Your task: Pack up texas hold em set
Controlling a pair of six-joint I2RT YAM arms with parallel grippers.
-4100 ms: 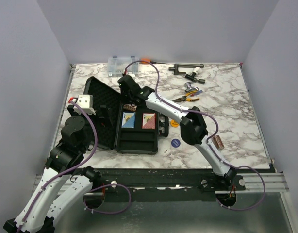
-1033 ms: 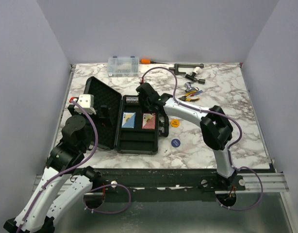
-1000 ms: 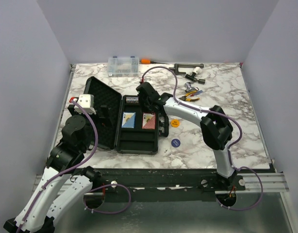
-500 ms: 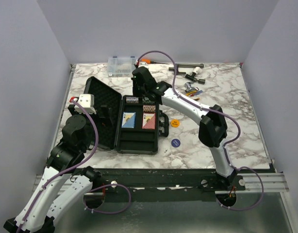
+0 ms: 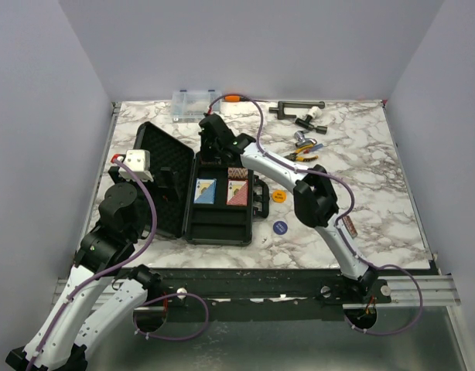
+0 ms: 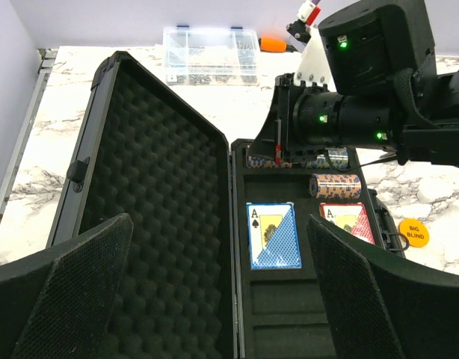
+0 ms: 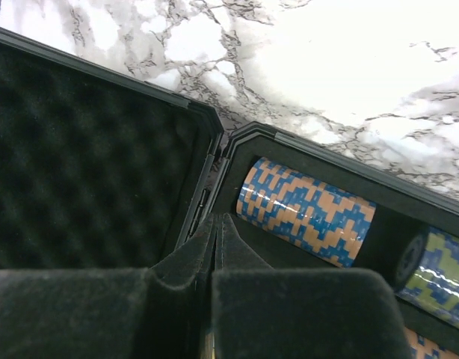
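Marble table (image 5: 377, 201), open case (image 5: 218, 220), pliers (image 5: 299, 157), orange disc (image 5: 278, 195)

My right arm (image 5: 261, 158) spans the far end of the case (image 5: 222, 241); I see the near slots (image 5: 218, 216) unobstructed, with the open lid (image 5: 164, 166) flanking the left.

Clear organiser box (image 5: 191, 101) at the marble table's (image 5: 377, 170) far edge; yellow-handled pliers (image 5: 307, 156) well right.
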